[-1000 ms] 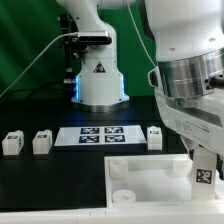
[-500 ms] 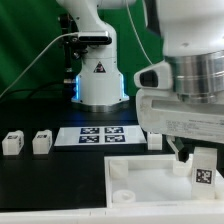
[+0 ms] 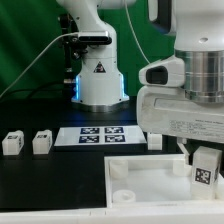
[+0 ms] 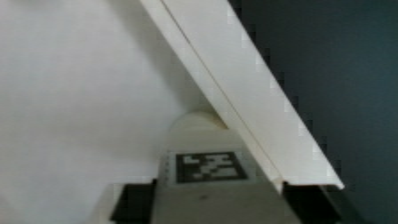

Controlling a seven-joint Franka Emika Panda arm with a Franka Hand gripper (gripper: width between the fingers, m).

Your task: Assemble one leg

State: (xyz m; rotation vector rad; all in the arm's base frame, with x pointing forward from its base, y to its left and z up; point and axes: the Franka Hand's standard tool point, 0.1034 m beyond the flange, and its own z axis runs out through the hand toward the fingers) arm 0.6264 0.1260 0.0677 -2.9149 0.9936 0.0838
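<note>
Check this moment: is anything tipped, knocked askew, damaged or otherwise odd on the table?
Nothing stands out. The loose legs lie on their sides near the marker board, the white panel lies flat, and the tool holds one leg upright over it.

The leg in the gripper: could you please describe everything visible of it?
The leg is a small white, plastic-looking block with a black-and-white square tag on its face. It stands upright between the fingers of the gripper, over the large white panel near its edge on the exterior view's right. Whether its base touches the panel cannot be told.
</note>
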